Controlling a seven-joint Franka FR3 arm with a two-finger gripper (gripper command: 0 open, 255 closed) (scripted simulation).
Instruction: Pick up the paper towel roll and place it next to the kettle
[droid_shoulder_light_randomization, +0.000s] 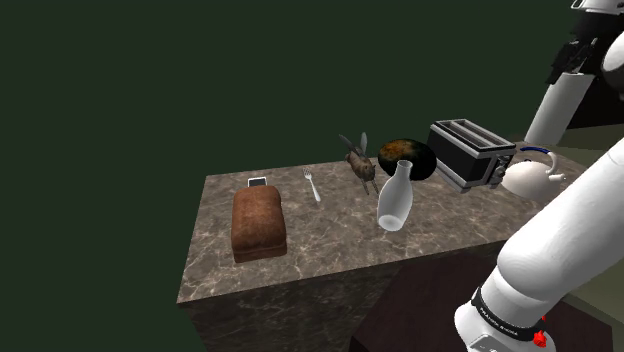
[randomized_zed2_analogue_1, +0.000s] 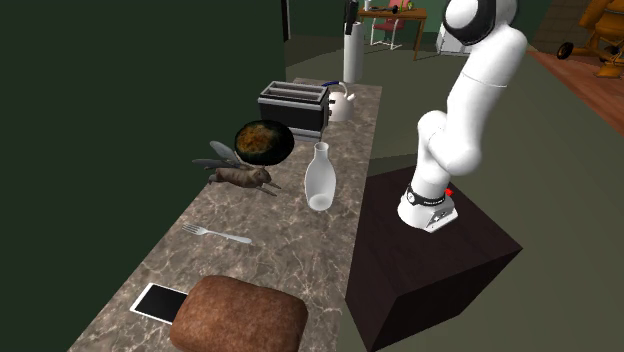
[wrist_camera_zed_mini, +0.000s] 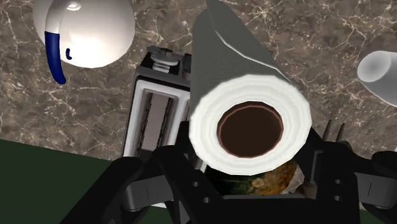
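Observation:
The paper towel roll is a white cylinder with a brown core. My black gripper is shut on the roll's upper end and holds it nearly upright. It hangs at the far end of the counter, just behind the white kettle with its blue handle. In the second exterior view the roll stands behind the kettle, under the gripper. In the wrist view the roll sits between the fingers of the gripper, with the kettle off to one side. Whether its lower end touches the counter I cannot tell.
On the marble counter, a black and silver toaster stands next to the kettle. Then come a dark bowl, a pale bottle, an insect figure, a fork, a phone and a brown loaf. The dark stand flanks the counter.

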